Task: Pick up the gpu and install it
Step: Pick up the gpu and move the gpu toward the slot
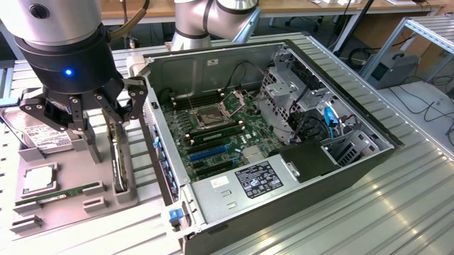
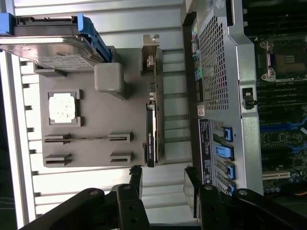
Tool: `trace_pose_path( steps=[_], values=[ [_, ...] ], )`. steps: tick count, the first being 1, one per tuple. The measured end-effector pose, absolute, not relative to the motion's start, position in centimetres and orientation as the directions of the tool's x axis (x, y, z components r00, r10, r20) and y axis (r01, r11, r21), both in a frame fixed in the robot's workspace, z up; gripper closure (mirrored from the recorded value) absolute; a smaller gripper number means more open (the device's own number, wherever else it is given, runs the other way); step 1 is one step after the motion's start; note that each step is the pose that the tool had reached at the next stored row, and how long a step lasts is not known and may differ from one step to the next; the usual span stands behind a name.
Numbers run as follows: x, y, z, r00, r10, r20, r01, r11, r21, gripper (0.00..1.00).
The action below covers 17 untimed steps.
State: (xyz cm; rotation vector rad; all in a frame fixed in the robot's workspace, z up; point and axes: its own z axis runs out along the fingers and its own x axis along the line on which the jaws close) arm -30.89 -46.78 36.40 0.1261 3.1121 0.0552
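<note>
At the exterior view's left, the silver hard drive (image 1: 32, 135) is lying at the far end of the grey fixture tray (image 1: 71, 212). 1 processor chip (image 1: 39, 179) and the slim RAM stick (image 1: 60, 194) are sitting in their own recesses nearer the camera. The gripper (image 1: 92, 119) is hanging over this tray with its jaws partly open, gripping nothing and touching nothing. Just to its right, the gpu (image 1: 120, 162) is standing on its long edge in a narrow slot along the tray's right side, close beside the case wall. In the wrist view the gpu (image 2: 152, 120) is showing edge-on ahead of the 2 fingers (image 2: 136, 184), nearer one of them than the other, with its silver bracket at the far end. Further right, the open computer case (image 1: 341, 180) is lying on its side, exposing the motherboard (image 1: 245, 125). The card is looking light and stiff but fragile. It seems best pinched across its thin body at the black cooler block near the middle, keeping off the contact edge and the bracket.
</note>
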Motion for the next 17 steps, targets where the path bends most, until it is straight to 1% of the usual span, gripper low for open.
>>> trace_pose_path(
  steps=[17],
  values=[
    [-30.89, -46.78, 35.90, -0.996, 0.083, -0.025, 0.082, 0.996, 0.037, 0.52]
  ],
)
